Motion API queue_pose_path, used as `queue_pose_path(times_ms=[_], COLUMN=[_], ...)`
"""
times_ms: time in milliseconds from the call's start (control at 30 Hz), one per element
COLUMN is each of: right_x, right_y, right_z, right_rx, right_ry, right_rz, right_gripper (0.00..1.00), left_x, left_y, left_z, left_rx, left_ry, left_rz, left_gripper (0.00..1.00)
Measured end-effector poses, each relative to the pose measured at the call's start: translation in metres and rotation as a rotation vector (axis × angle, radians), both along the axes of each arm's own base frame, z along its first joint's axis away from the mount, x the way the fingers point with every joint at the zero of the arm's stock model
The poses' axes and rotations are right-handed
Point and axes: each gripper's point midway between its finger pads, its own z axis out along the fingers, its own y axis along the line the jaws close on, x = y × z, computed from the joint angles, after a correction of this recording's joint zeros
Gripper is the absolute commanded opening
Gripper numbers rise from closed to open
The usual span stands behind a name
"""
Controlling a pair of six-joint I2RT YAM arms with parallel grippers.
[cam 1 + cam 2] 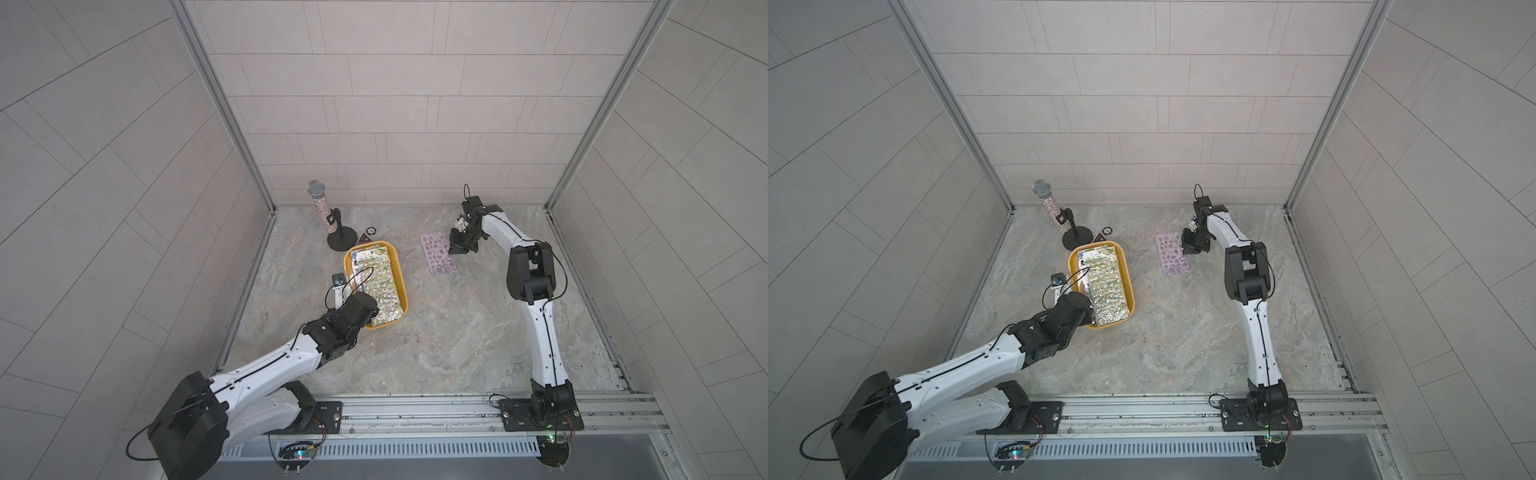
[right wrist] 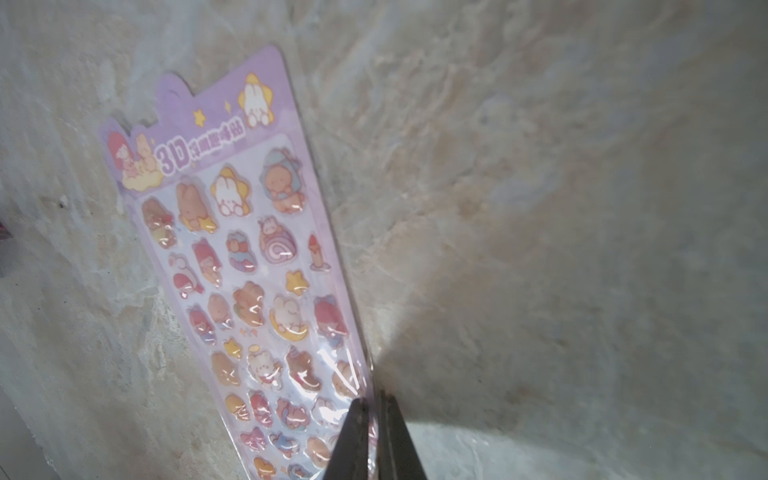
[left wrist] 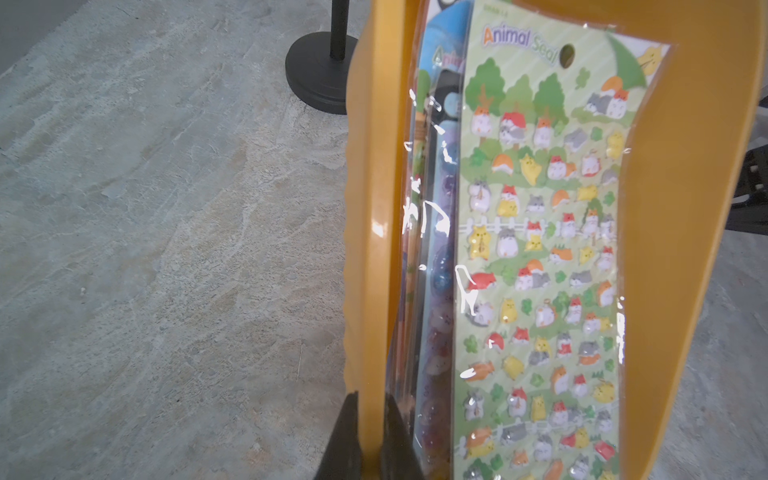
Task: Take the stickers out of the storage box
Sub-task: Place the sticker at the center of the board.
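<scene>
Several stickers (image 1: 376, 276) stacked in the storage box (image 1: 402, 278) at ten o'clock of the table (image 1: 457, 340) in both top views, plus a purple sheet (image 1: 437, 254) flat on the table at one o'clock, well apart from the box. Just beyond the box at eleven o'clock, a microphone stand (image 1: 341, 241); broad bare room from three round to six o'clock for laying sheets down. Left wrist view: left gripper (image 3: 371, 401) clenched on the box's long wall, green sheet (image 3: 540, 257) topmost inside, glossy sleeve glinting. Probably light, floppy and slippery (sleeves apt to slide on each other), so best pinched at a free edge or the hang-hole end and lifted clear of the rim. Right wrist view: right gripper (image 2: 374, 411) nipped shut on the purple sheet's clear edge, sheet lying on the table.
</scene>
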Motion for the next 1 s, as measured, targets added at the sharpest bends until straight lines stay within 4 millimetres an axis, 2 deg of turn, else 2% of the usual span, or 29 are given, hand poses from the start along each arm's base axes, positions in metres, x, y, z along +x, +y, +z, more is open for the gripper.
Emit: queue_pose_path(times_ms=[167, 500, 833, 1000], right_x=[-0.005, 0.006, -0.003, -0.018], right_y=[-0.002, -0.004, -0.019, -0.03], right_z=[0.001, 0.003, 0.006, 0.013], right_rx=[0.037, 0.097, 0.11, 0.117], right_ry=[-0.028, -0.095, -0.158, -0.18], right_rz=[-0.074, -0.185, -0.308, -0.326], right_gripper=[0.16, 0.19, 0.31, 0.31], left_x=[0.0, -0.001, -0.001, -0.001], left_y=[-0.001, -0.003, -0.008, -0.016], left_z=[0.0, -0.003, -0.01, -0.011], left_rx=[-0.004, -0.007, 0.0, -0.013], left_ry=[0.003, 0.016, 0.043, 0.052], left_rz=[-0.005, -0.015, -0.039, -0.072], left_gripper=[0.0, 0.0, 0.0, 0.0])
